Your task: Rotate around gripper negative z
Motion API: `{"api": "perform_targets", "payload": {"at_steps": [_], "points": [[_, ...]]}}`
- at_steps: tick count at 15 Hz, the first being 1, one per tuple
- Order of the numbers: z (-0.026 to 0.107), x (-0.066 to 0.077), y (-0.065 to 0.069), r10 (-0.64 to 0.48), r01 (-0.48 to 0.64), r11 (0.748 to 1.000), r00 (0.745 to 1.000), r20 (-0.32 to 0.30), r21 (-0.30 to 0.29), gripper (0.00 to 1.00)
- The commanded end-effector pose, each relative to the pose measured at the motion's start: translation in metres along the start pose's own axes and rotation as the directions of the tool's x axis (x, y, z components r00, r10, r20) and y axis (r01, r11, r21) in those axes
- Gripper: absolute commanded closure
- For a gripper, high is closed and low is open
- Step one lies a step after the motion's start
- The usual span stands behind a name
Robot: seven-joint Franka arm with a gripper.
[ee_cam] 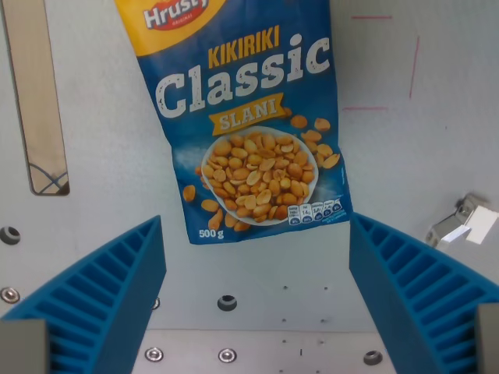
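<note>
Pale metal tabletop (437, 156) with a blue peanut bag (253, 117) lying flat just ahead of the gripper (257, 273), blue fingers (109, 288) spread wide and empty, so twisting low could clip the bag's corner.

Peanut bag (249, 117) on white table (413, 156)

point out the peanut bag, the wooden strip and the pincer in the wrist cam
peanut bag (253, 117), wrist view, on the white "Classic" lettering.
wooden strip (37, 101), wrist view, mid-length of the strip at the view's left.
pincer (257, 292), wrist view, midway between the two blue fingertips, open.
</note>
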State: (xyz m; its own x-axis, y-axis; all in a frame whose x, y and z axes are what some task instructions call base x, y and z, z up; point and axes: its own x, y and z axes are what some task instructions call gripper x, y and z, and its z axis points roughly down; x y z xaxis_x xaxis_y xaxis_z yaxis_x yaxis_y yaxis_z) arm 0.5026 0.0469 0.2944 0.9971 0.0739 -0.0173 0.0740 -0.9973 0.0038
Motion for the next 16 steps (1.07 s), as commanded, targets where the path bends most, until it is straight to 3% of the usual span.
{"api": "perform_targets", "payload": {"at_steps": [1,16], "points": [[-0.0018,0.0001,0.0003,-0.132,0.132,0.991,0.991,-0.004,0.0,0.0],[-0.0018,0.0001,0.0003,-0.327,0.326,0.945,0.945,-0.004,-0.001,0.0]]}}
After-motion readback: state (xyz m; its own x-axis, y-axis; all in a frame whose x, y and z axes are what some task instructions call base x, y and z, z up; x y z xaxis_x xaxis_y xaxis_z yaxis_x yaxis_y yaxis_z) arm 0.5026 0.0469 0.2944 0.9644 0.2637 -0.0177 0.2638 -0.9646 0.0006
